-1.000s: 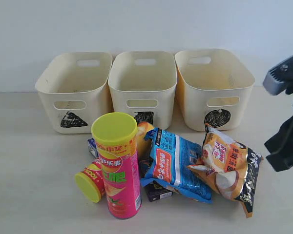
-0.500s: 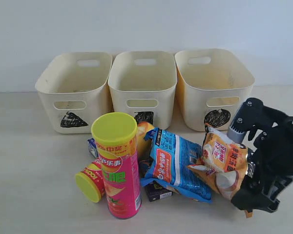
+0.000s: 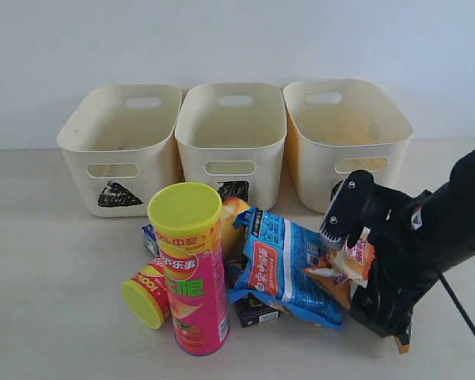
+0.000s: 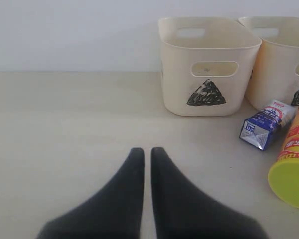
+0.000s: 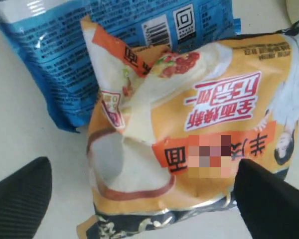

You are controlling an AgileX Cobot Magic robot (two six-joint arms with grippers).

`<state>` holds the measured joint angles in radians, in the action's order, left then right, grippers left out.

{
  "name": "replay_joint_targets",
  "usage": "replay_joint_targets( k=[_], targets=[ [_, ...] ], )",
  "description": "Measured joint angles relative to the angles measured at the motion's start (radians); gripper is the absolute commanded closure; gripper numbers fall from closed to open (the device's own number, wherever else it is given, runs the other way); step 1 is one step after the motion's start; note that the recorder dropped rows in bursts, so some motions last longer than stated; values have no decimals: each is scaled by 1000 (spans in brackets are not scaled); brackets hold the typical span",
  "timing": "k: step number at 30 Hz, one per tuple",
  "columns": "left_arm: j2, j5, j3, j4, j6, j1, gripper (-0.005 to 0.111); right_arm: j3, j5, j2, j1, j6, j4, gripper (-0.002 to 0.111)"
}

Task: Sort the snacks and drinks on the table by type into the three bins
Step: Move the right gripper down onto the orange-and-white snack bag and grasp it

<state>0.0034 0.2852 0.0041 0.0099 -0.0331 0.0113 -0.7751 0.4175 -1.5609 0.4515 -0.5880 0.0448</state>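
The snacks and drinks lie piled on the table point(image 3: 55, 261) before three cream bins point(image 3: 119, 150). An upright pink can point(image 3: 191, 269) stands beside a red can point(image 3: 146, 293) lying on its side; an orange can point(image 3: 233, 218) peeks out behind. A blue bag point(image 3: 285, 265) overlaps a dark purple carton point(image 3: 257, 311). My right gripper point(image 3: 362, 267) point(image 5: 144, 199) stands wide open, its fingers either side of the orange-and-black bag point(image 3: 347, 260) point(image 5: 189, 129). My left gripper point(image 4: 147, 152) is shut and empty above bare table, away from the blue-and-white carton point(image 4: 266, 124).
The triangle bin point(image 4: 207, 64) is on the left, the square bin point(image 3: 231, 134) in the middle, and the circle bin point(image 3: 344, 134) just behind my right arm. A wall rises behind the bins. Bare table stretches to the left of the pile.
My right arm has come in from the right edge, leftward and down, and now covers much of the orange-and-black bag. The pile and the bins have not moved.
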Motion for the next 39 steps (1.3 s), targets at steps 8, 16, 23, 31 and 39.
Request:
replay_joint_targets(
  k=[8,16,23,31,39],
  targets=[
    [0,0,0,0,0,0,102,80,-135,-50,47,391,370,21],
    [0,0,0,0,0,0,102,98,-228,-75,47,429,521,21],
    [0,0,0,0,0,0,102,98,-253,-135,47,517,673,21],
    [0,0,0,0,0,0,102,21,-170,-175,47,672,767,40],
    [0,0,0,0,0,0,102,9,-144,-204,47,810,937,29]
  ],
)
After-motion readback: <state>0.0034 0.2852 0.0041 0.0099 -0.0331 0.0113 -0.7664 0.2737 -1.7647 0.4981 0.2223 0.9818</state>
